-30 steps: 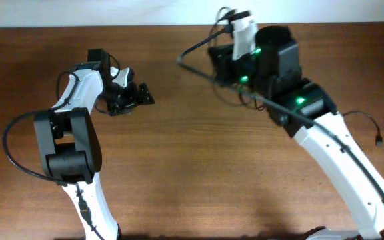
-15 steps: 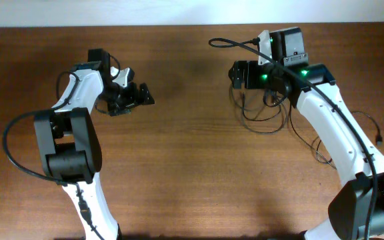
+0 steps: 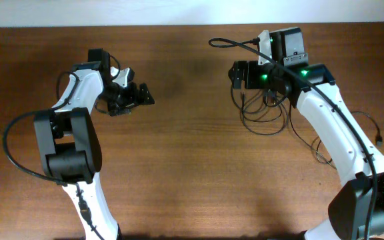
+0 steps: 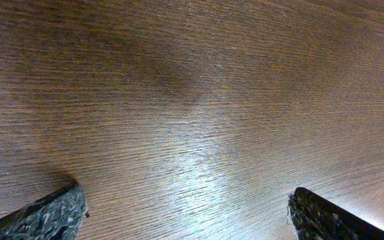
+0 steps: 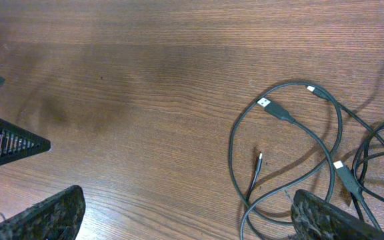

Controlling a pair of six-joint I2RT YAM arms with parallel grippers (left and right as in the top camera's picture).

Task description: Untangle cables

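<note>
Cables (image 5: 292, 123): thin black cords lying flat in loose overlapping loops on the matte wood-grain table (image 3: 192, 167), right side, by the right arm. One has a flat silvery USB plug (image 5: 266, 104), and a few small plugs have pale tips. Right gripper (image 5: 185, 213) is spread wide and holds nothing, its rough black pads (image 5: 45, 217) straddling the loops' left edge. Left gripper (image 4: 185, 210) is also wide and empty over bare wood, well apart from the cords.

Both arms had white links and black joint housings. The left arm (image 3: 99, 197) carried a black cable loop (image 3: 5, 143) beside its elbow. The right arm (image 3: 325, 127) showed green lights (image 3: 305, 72) on its black joints and a thin black cable along its white link. The left tool (image 4: 189, 217) and right tool (image 5: 185, 217) had black, rough-textured fingers (image 4: 52, 213).
</note>
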